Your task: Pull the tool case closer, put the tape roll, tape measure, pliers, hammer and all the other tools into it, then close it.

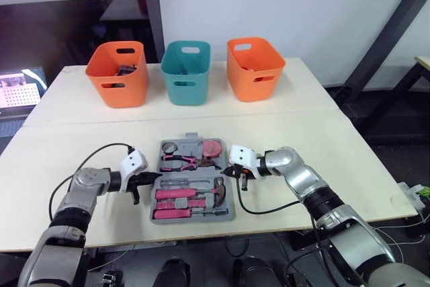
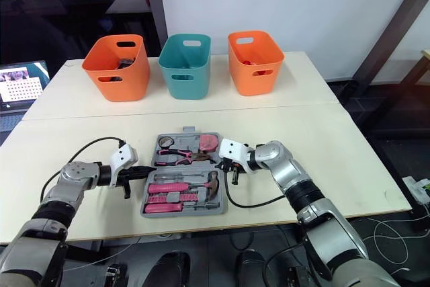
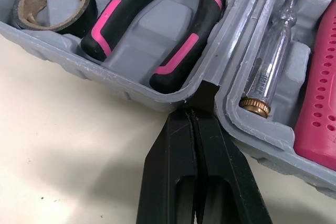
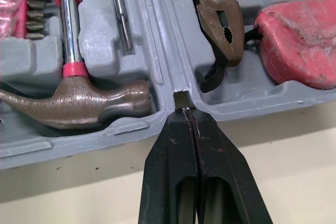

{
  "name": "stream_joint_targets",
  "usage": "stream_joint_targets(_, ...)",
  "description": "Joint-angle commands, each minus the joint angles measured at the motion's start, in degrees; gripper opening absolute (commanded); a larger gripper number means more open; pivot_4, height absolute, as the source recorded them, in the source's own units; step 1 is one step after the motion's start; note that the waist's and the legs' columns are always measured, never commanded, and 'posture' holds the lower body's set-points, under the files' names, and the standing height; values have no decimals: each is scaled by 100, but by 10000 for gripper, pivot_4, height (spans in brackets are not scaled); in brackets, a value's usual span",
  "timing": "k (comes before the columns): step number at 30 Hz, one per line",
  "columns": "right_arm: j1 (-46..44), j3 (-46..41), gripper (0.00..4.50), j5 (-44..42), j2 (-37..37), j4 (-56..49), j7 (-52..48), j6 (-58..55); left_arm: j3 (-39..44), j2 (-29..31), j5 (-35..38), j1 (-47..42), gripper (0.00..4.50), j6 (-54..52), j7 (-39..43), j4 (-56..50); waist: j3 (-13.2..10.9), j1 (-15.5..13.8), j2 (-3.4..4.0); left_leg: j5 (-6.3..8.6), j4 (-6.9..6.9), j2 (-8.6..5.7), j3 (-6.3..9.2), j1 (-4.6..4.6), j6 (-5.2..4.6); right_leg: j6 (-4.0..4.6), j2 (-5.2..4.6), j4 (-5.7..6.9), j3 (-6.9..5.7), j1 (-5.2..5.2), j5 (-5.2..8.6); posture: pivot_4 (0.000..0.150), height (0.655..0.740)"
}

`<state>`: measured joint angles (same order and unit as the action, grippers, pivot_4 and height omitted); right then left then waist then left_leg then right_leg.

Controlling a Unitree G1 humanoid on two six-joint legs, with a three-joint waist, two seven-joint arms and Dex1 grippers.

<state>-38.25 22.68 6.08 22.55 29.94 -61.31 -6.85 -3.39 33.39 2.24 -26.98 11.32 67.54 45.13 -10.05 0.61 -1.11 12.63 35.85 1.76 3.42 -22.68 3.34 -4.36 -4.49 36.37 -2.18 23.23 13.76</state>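
Grey moulded-plastic tool case (image 4: pixel 105 9), matt and faintly grainy, with rough flash along its rims, lying on a smooth, matt cream table top (image 3: pixel 63 140). Steel claw hammer (image 4: pixel 79 103) with a dull, mottled brown head and a bright polished neck; pliers (image 4: pixel 220 19) with dark, tarnished metal jaws and glossy black-and-pink plastic grips. Black tape roll (image 3: pixel 89 11), slightly shiny, on a brown cardboard core; scuffed pink-red plastic tape measure (image 4: pixel 299 40); tester screwdriver (image 3: pixel 273 61) with a clear, glossy plastic barrel and a brass-coloured knurled cap.
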Motion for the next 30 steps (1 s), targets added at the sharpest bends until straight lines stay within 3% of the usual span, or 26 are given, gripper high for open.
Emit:
stream_joint_targets(1,102,114,0,-52,-47,7,-328,43,-174,-130,143,268,228,-108,311,-451,1,0,1,0,-4,0,0,0,0,-1,0,-2,0,0,1,1500,7400)
stream_joint_targets(15,511,138,0,-83,-55,-736,-462,-474,-181,100,297,947,228,-628,274,-1267,12,12,20,1,-67,0,-8,29,0,-16,0,-14,8,0,11,1500,7400)
stream_joint_targets(23,865,155,0,-165,-114,-1396,-420,-1026,-124,211,270,1047,228,-599,163,-1176,19,24,25,1,-68,0,-8,30,0,-8,0,-16,8,0,17,1500,7400)
stream_joint_targets(30,857,181,0,-114,-168,-1371,-359,-1093,-30,328,345,1164,228,-652,243,-1190,21,66,26,1,-70,3,-8,36,0,-1,4,-15,8,0,20,1500,7400)
